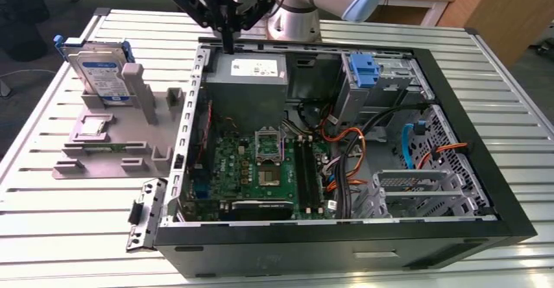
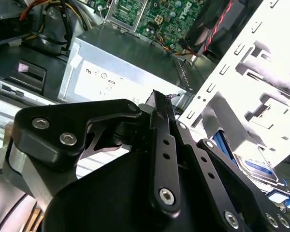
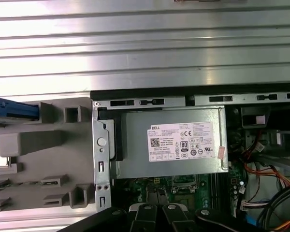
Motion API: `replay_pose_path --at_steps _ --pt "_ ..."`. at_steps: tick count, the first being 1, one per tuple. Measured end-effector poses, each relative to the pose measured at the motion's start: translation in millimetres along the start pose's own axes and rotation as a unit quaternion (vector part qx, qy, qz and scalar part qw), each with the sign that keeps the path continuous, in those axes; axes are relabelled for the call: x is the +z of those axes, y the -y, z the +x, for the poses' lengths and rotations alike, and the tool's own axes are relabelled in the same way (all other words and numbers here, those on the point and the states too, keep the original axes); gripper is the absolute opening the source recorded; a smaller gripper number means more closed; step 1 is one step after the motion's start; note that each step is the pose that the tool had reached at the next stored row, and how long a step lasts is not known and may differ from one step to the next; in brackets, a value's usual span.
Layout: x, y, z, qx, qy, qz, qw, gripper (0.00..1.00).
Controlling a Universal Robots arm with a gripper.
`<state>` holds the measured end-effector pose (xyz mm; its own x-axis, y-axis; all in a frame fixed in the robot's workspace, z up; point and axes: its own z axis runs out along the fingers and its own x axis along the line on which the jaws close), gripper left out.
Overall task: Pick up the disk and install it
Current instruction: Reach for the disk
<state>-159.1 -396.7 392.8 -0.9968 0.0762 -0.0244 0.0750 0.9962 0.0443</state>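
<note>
The disk (image 1: 98, 74) is a silver drive with a white-and-blue label and blue side rails. It stands upright in a grey fixture (image 1: 117, 146) on the exterior view's left, outside the computer case. Part of its labelled face (image 2: 255, 166) shows in the second wrist view, and a blue rail end (image 3: 13, 108) in the first wrist view. My gripper (image 1: 228, 40) hangs over the case's back edge by the power supply (image 1: 246, 74), to the right of the disk and apart from it. Its fingers (image 2: 160, 108) are shut with nothing between them.
The open computer case (image 1: 346, 239) lies on a slatted metal table (image 1: 78, 236), with the motherboard (image 1: 259, 165), cables and a drive cage (image 1: 381, 80) holding a bare blue bracket (image 1: 364, 71). A small silver chip (image 1: 93, 127) rests on the grey fixture.
</note>
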Motion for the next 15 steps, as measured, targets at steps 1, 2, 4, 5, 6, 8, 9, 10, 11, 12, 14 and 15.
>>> replay_pose_path --at_steps 1,2,4,5,6,8,9,10,11,12,14,15 --pt "0.1 -0.9 1.2 0.000 0.0000 0.0000 1.0000 0.11" --pt "0.1 -1.9 2.3 0.000 0.0000 0.0000 1.0000 0.11" --pt "0.3 -3.7 4.4 0.000 0.0000 -0.0001 1.0000 0.11" --pt "0.4 -4.8 5.3 0.000 0.0000 0.0000 1.0000 0.11" --pt "0.5 -5.8 6.1 0.000 0.0000 0.0000 1.0000 0.11" --pt "0.7 -8.7 8.0 0.000 0.0000 -0.0001 1.0000 0.11" --pt "0.9 -11.0 8.9 0.000 0.0000 0.0000 1.0000 0.11" --pt "1.1 -13.3 10.0 0.000 0.0000 0.0000 1.0000 0.11" --pt "1.2 -15.3 11.2 0.000 0.0000 0.0000 1.0000 0.11" --pt "1.4 -17.4 12.5 0.000 0.0000 0.0000 1.0000 0.11" --pt "1.7 -20.2 15.0 0.000 0.0000 0.0000 1.0000 0.11" --pt "1.8 -21.5 16.5 0.000 0.0000 0.0000 1.0000 0.11"
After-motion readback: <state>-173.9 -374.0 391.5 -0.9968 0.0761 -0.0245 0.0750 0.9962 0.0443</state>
